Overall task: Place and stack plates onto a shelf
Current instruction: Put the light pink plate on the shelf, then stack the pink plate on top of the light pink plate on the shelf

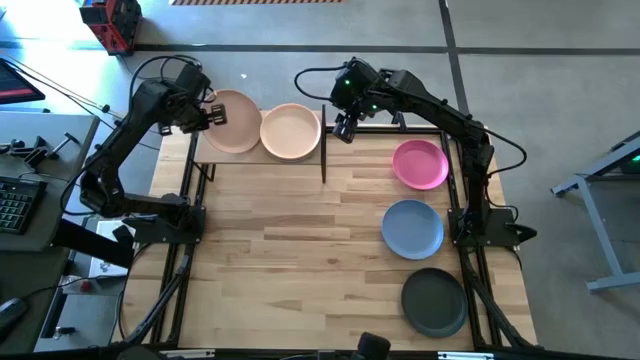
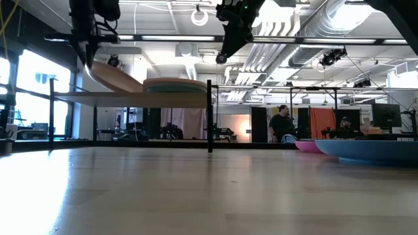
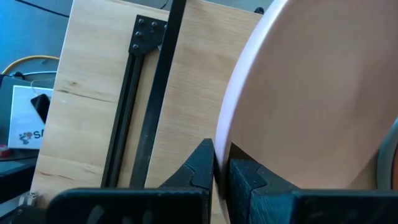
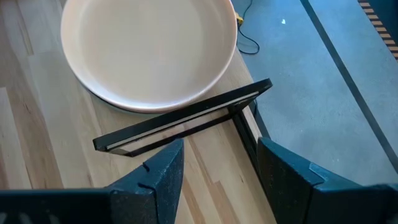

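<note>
Left gripper (image 1: 212,116) pinching rim of tilted round matte pink plate (image 1: 235,122), lowering onto light-wood shelf (image 1: 205,158), upper left; release next. Right gripper (image 1: 344,130) hovering spread.

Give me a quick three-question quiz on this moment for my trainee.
1. True or false: the left tool is shut on the rim of a pink plate over the shelf.
2. Which tool stands open and empty?
A. left
B. right
C. both
3. Fill in: on the table, nearest the shelf's right end, lies the ____ plate; then come the blue plate and the charcoal plate.

Key:
1. True; in the low view that plate is tilted.
2. B; the right tool hangs by the shelf's right end, beside the peach plate.
3. Magenta plate.
</note>
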Robot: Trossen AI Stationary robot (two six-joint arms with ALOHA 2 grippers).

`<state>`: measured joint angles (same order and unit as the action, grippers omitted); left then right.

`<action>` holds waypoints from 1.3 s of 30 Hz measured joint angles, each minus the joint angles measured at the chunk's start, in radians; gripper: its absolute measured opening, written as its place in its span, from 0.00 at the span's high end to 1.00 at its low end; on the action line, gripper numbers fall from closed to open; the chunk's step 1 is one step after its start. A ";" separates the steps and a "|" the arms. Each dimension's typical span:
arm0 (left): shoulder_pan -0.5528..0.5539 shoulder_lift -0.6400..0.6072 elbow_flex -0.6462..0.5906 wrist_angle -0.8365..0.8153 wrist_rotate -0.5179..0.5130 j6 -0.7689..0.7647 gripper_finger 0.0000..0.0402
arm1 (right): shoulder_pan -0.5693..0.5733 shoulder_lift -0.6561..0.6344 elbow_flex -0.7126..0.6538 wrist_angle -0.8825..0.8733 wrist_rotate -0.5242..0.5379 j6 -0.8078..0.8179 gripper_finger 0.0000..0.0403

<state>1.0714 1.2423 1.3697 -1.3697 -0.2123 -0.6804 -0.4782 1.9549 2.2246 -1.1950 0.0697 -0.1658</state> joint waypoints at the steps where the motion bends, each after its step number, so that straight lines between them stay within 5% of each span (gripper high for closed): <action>1: 0.000 0.002 0.000 0.000 0.000 0.000 0.98 | 0.000 0.000 0.000 -0.002 0.000 0.000 0.55; 26: 0.000 0.006 0.001 -0.085 -0.007 0.004 0.85 | 0.000 0.000 0.000 -0.024 0.000 0.008 0.55; 39: -0.043 -0.005 0.000 -0.072 0.073 0.123 0.87 | 0.000 0.000 0.000 -0.240 -0.026 0.051 0.55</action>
<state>1.0282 1.2375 1.3697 -1.4417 -0.1394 -0.5573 -0.4782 1.9549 2.2242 -1.4346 0.0439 -0.1147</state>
